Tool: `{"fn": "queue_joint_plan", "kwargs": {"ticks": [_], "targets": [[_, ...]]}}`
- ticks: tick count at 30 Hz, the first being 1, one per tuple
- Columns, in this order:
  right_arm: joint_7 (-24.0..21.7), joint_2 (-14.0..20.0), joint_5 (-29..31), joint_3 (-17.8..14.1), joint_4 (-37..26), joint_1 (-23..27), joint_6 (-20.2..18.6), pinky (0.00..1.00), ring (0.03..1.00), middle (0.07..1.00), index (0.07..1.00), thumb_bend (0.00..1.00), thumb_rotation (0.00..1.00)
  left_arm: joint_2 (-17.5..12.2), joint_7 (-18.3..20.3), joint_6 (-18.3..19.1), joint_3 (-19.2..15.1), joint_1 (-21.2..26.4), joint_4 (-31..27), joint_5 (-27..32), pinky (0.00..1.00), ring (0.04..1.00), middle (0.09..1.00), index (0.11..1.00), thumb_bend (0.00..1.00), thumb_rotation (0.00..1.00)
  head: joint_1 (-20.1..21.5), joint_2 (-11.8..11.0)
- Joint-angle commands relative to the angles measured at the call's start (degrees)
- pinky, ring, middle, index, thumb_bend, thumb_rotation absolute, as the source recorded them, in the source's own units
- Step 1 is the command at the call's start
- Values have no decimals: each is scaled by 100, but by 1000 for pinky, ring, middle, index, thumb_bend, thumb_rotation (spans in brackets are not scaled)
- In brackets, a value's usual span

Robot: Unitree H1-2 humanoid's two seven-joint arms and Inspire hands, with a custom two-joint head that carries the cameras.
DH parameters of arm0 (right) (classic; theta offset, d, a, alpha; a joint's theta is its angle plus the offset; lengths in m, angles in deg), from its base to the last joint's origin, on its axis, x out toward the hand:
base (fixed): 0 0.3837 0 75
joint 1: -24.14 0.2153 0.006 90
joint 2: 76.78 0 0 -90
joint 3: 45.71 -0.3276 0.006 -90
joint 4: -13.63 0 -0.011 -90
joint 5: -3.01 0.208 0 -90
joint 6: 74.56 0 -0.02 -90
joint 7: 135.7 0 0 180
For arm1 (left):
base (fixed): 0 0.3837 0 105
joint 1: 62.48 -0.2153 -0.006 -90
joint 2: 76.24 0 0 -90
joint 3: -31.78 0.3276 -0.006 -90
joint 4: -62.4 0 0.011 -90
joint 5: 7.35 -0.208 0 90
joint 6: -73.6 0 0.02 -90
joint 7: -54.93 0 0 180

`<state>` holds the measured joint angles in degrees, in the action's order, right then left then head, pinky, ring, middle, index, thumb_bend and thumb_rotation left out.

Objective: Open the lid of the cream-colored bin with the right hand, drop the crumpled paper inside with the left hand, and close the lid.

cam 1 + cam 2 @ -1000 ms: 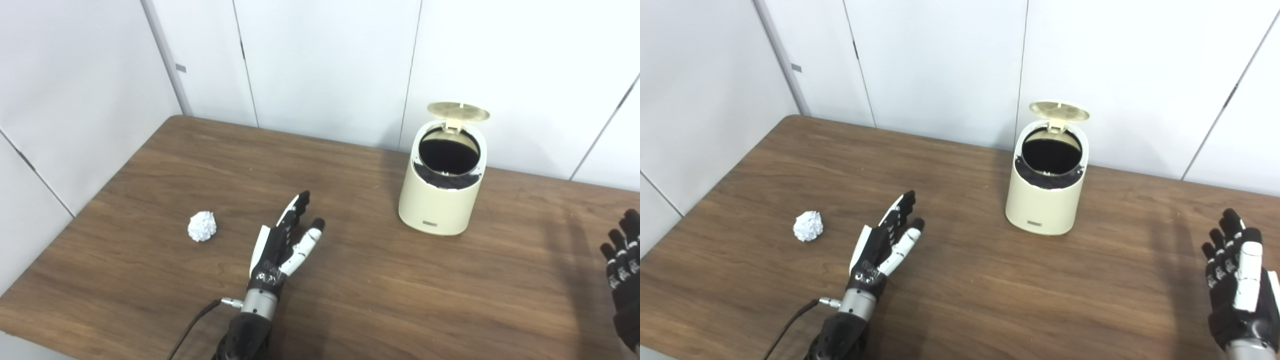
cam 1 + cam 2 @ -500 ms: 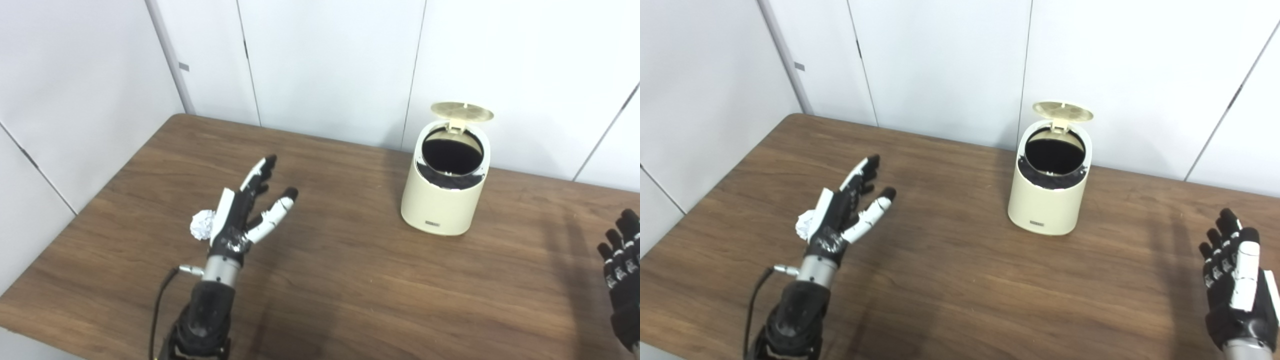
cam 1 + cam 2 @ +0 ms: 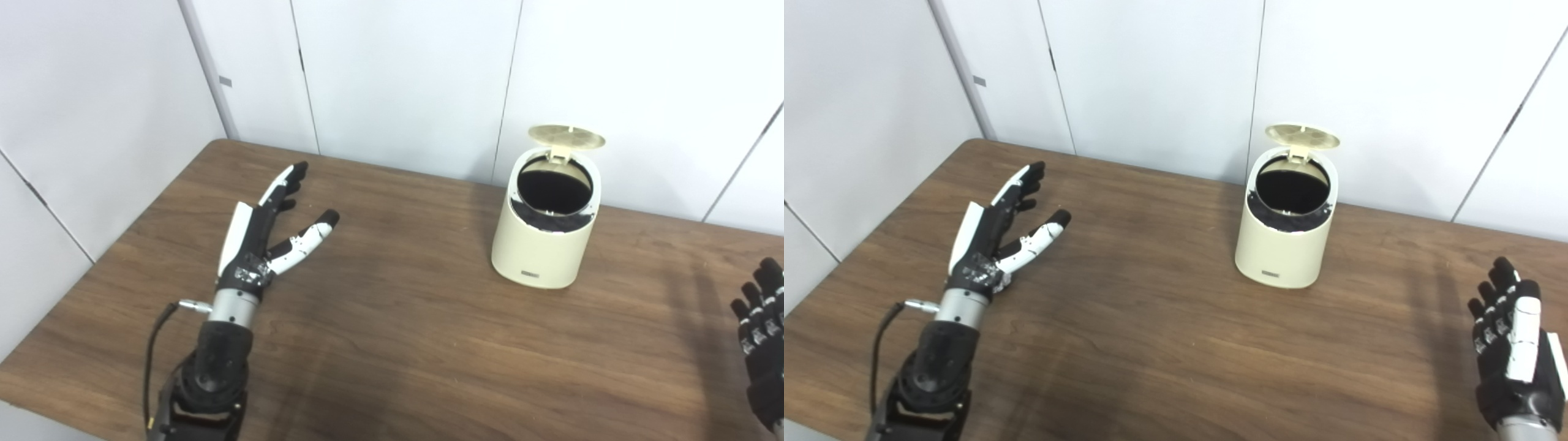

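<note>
Left hand moved left over brown table, white wall panels behind.

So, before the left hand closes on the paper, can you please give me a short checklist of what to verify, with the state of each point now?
1. Lid up: ok, it stands raised behind the opening.
2. Bin opening free: ok, the dark mouth is uncovered and nothing is over it.
3. Left hand ready to grasp: ok, fingers apart, holding nothing.
4. Paper located: ok, a bit of it shows beside the left wrist in the right eye view now; the rest is hidden behind the left hand.
5. Right hand out of the way: ok, it is open, low at the right edge, well apart from the bin.
6. Table between left hand and bin free: ok, only bare wood shows there.
</note>
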<state>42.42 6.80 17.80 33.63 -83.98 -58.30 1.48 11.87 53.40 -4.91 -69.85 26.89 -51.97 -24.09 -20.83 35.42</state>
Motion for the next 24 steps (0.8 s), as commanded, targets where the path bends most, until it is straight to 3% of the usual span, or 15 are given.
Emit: {"fn": "queue_joint_plan", "kwargs": {"ticks": [1, 5, 12, 15, 18, 24], "targets": [[-42, 23, 51, -39, -123, 167, 177, 1000, 1000, 1000, 960, 381, 966, -281, 40, 129, -38, 202, -247, -353, 876, 914, 918, 903, 834, 435, -4, 8], [-77, 48, 46, -21, -123, 149, 175, 1000, 1000, 1000, 968, 380, 982, -677, 335, 696, 55, 188, -410, -1062, 856, 911, 919, 886, 912, 395, -7, 16], [-119, 71, 55, -21, -63, 141, 193, 1000, 1000, 1000, 969, 398, 977, -1268, 928, 1142, 237, 72, -499, -1843, 790, 895, 904, 883, 945, 243, -27, 24], [-134, 69, 71, -28, -49, 139, 196, 1000, 1000, 1000, 978, 397, 969, -1346, 1088, 1319, 290, 47, -534, -2148, 790, 900, 903, 873, 976, 224, -45, 30], [-150, 80, 35, -20, -2, 129, 257, 1000, 1000, 1000, 980, 389, 985, -1440, 1144, 1242, 311, -22, -440, -2374, 797, 903, 902, 865, 983, 237, -39, 40], [-185, 99, 18, -38, 32, 113, 289, 1000, 1000, 1000, 979, 390, 993, -1537, 1372, 1327, 251, -121, -305, -2427, 792, 905, 915, 871, 972, 249, -25, 48]]}}
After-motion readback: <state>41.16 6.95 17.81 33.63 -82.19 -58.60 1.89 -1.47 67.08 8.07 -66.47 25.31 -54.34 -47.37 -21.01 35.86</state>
